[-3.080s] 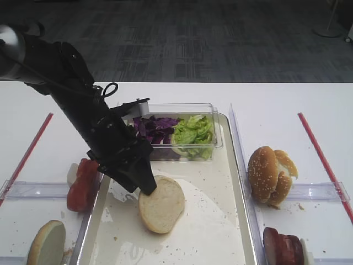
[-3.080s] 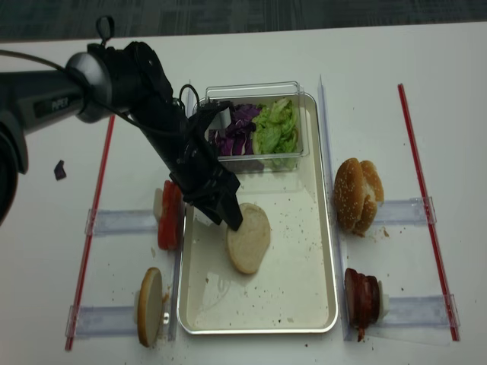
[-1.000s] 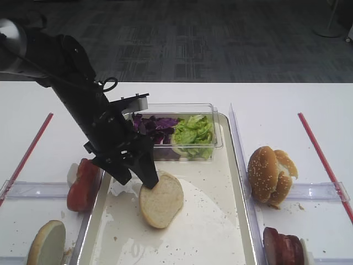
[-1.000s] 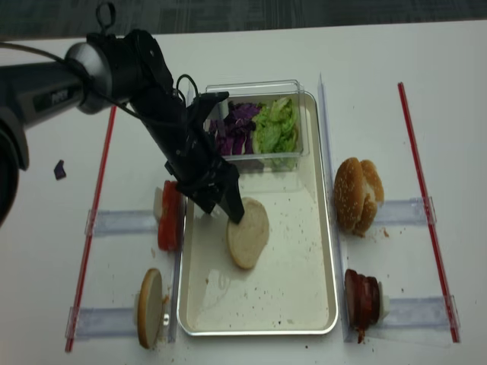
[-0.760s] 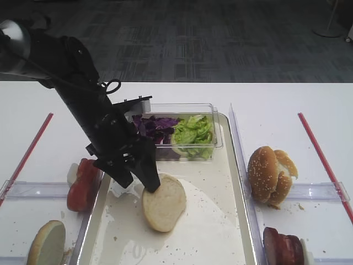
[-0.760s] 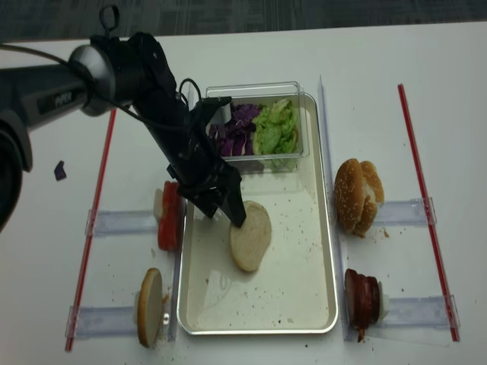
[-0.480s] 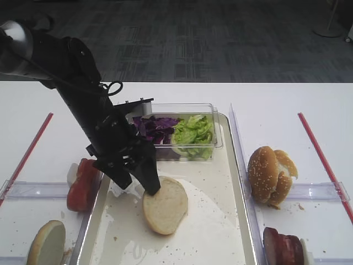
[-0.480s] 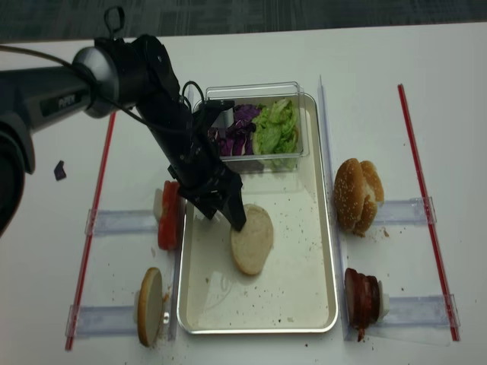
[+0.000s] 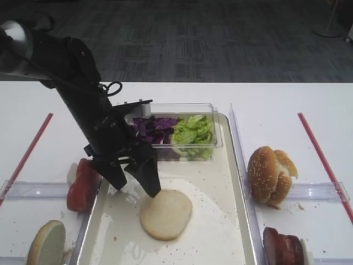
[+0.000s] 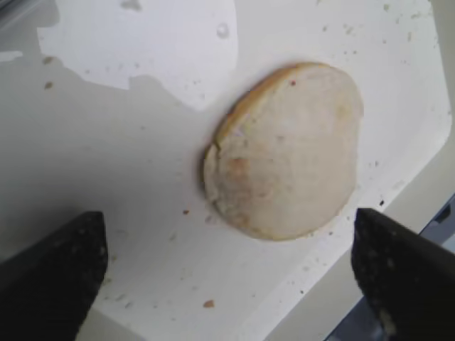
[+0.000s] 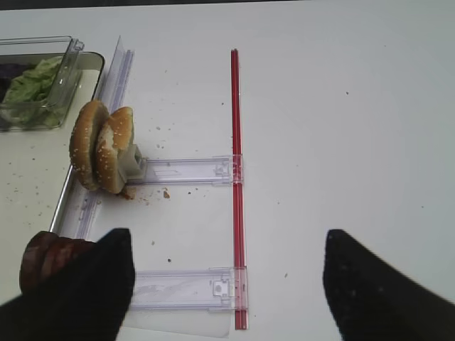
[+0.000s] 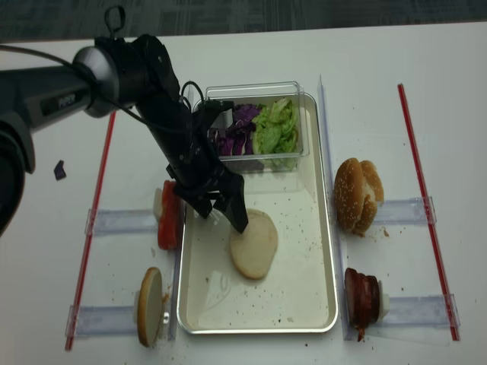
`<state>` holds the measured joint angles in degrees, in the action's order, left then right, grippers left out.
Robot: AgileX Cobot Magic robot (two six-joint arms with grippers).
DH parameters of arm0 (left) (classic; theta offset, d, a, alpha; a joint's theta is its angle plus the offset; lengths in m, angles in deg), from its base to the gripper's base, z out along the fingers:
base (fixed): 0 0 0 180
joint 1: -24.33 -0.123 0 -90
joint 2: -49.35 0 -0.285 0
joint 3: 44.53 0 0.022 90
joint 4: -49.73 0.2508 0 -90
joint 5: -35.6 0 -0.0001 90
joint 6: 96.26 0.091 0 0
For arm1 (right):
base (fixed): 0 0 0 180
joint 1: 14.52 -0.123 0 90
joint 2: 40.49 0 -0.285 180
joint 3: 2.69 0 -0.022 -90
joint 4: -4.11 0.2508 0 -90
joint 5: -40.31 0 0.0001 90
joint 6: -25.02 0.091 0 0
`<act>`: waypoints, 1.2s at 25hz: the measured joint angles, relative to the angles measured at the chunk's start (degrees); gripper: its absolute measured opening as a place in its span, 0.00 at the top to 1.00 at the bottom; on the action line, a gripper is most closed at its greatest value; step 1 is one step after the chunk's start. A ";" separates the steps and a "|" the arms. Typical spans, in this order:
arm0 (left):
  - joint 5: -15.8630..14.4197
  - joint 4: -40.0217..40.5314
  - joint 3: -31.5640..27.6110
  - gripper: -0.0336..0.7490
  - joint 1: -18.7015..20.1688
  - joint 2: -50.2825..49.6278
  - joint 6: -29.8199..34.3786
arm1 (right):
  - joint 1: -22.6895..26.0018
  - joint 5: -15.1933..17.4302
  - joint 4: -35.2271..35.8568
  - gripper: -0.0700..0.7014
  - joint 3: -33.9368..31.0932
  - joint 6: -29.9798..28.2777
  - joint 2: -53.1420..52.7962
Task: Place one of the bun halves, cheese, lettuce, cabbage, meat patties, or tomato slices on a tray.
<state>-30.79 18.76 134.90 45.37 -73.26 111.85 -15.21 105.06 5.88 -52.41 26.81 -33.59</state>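
A pale round bun half lies flat on the speckled tray. My left gripper hangs open just left of it, one fingertip beside the bun's edge, nothing between the jaws. My right gripper is open over bare table. Lettuce and purple cabbage fill a clear box at the tray's far end. Tomato slices stand left of the tray, meat patties to its right. No cheese shows.
A sesame bun stands on edge right of the tray. Another bun half stands at the front left. Clear plastic holders and red strips lie on both sides of the white table.
The bun half, tilted against my left gripper's finger before, now lies flat on the tray. The left jaws have spread wider and let it go.
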 joint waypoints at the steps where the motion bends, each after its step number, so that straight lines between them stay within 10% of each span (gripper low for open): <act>1: -0.56 0.24 0.08 0.14 0.00 0.00 -0.12 | 0.00 0.00 0.00 0.17 0.00 0.00 0.00; 22: -2.79 2.81 14.93 0.14 0.14 0.02 -7.29 | 0.00 0.00 0.00 0.17 0.00 0.00 0.00; 30: -3.19 18.24 16.97 0.14 0.14 2.20 -15.18 | 0.00 0.00 0.00 0.17 0.00 0.00 0.00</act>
<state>-33.98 37.00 151.87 45.51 -71.06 96.67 -15.21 105.06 5.88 -52.41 26.81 -33.59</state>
